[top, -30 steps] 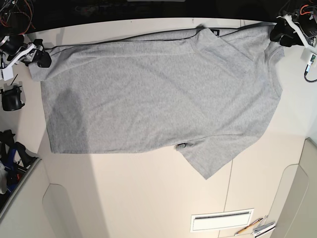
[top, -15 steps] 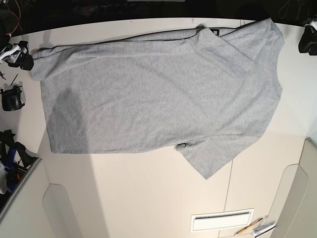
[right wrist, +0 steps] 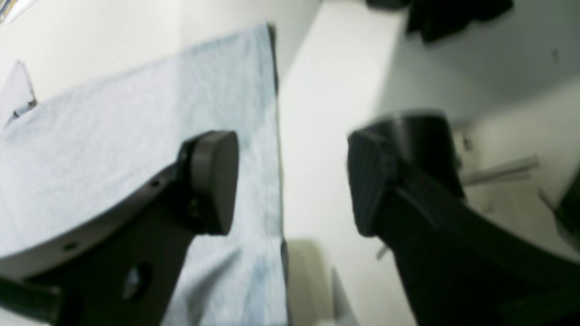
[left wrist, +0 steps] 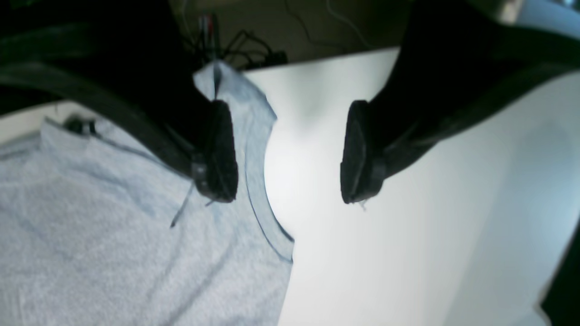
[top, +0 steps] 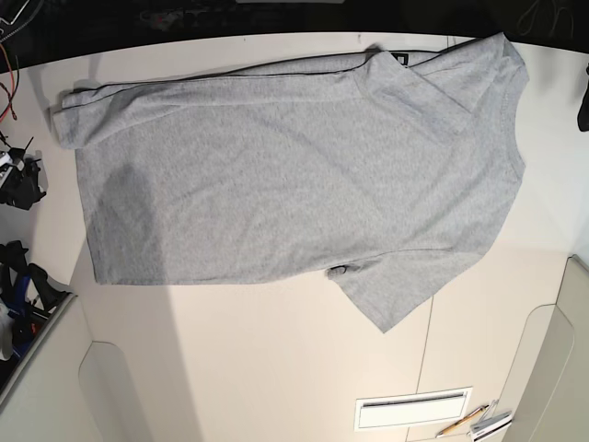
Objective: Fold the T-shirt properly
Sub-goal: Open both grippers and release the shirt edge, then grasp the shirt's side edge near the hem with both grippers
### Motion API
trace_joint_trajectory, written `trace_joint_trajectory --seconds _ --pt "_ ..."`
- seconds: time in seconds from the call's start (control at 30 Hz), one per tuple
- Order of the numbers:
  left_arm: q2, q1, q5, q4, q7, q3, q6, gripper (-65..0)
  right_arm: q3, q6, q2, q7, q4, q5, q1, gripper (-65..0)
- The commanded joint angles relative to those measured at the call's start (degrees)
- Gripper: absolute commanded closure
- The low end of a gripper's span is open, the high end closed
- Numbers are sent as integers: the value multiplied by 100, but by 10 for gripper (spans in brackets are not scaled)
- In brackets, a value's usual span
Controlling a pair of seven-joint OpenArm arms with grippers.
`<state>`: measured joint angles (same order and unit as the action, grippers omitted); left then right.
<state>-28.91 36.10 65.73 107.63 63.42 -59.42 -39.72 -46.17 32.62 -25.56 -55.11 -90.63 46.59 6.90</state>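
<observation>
The grey T-shirt lies flat across the table, hem to the left and neck to the right, with one sleeve pointing toward the front. My left gripper is open and empty. It hovers beside the curved neckline, with one finger over the cloth. In the base view only a dark bit of the left gripper shows at the right edge. My right gripper is open and empty beside the T-shirt's dark hem edge, with one pad over the fabric.
A white slotted plate and some pens lie at the front right. Cables and dark gear crowd the left edge. Behind the table's far edge is a dark gap.
Both arms have pulled outward, away from the shirt's far corners, to the edges of the base view. The left gripper's jaws have opened wider. The shirt has stayed in place.
</observation>
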Motion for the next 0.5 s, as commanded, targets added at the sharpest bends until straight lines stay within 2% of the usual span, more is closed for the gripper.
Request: trace_joint_trajectory --seconds 0.0,0.27,0.47 --pt "-162 -72 55 79 -109 -59 -28 -396 24 15 -140 149 -85 68 -116 -375" --pt "-299 -820 -369 0 -575 2 -28 -396 964 -96 -136 756 -70 -514 -625 -375" --pt "-542 -1224 -415 -404 -588 509 -28 -428 1674 -140 -105 966 68 -960 -979 -375"
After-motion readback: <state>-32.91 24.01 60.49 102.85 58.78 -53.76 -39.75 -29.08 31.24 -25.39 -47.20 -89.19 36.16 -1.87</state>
